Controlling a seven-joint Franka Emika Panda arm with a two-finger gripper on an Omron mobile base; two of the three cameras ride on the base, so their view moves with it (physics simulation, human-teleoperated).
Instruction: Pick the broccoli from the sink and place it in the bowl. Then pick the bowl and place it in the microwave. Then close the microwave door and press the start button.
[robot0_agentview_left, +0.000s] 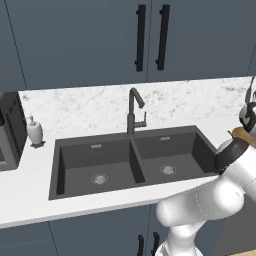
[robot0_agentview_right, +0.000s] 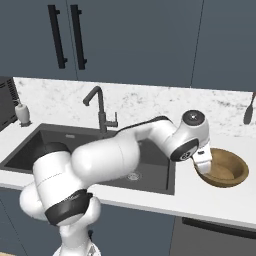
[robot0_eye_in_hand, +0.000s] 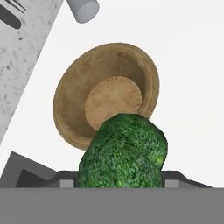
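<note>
In the hand view the dark-green bumpy broccoli (robot0_eye_in_hand: 124, 151) sits between my fingers, and the jaws are shut on it. It hangs over the near rim of the round brown bowl (robot0_eye_in_hand: 70, 100), which stands on the white counter. From the right base view my gripper (robot0_agentview_right: 202, 165) points down at the left edge of the bowl (robot0_agentview_right: 232, 175), just right of the dark double-basin sink (robot0_agentview_right: 30, 150). Both basins of the sink (robot0_agentview_left: 75, 155) hold nothing but their silver drains. The black-fronted microwave (robot0_agentview_left: 10, 130) stands at the far left of the counter.
A tall dark faucet (robot0_agentview_left: 132, 112) rises behind the sink's divider. A white soap dispenser (robot0_agentview_left: 34, 131) stands between the microwave and the sink. A dark utensil (robot0_agentview_right: 248, 112) hangs on the marble backsplash beyond the bowl, and a grey cylinder (robot0_eye_in_hand: 83, 8) stands past it.
</note>
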